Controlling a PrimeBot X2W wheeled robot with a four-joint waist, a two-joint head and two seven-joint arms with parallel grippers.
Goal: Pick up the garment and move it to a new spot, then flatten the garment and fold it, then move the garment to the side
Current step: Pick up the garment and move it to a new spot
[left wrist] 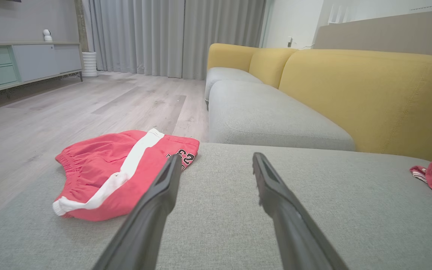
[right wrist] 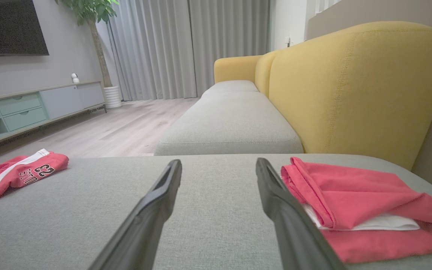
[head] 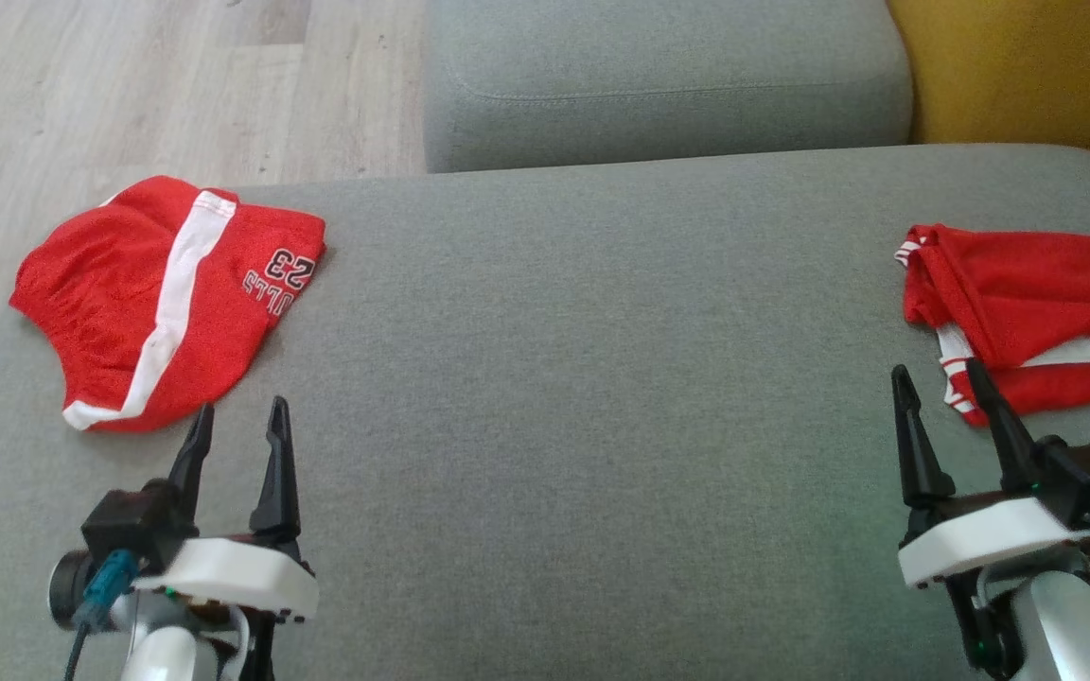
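Two red garments lie on the grey sofa seat (head: 583, 397). Folded red shorts (head: 157, 293) with a white stripe and the number 23 rest at the far left edge, just beyond my left gripper (head: 241, 407). A crumpled red jersey (head: 1028, 303) with white trim lies at the right, beside my right gripper (head: 938, 369). Both grippers hover low over the seat, open, with nothing between their fingers. In the left wrist view my left gripper (left wrist: 217, 155) points past the shorts (left wrist: 114, 176). In the right wrist view my right gripper (right wrist: 219, 161) has the jersey (right wrist: 354, 195) at its right finger.
A second grey seat cushion (head: 659, 85) continues beyond this one, with the yellow backrest (head: 1028, 66) to the right. Wooden floor (head: 129, 85) drops off past the left edge. A low cabinet (right wrist: 32, 108) and curtains (right wrist: 186, 48) stand far off.
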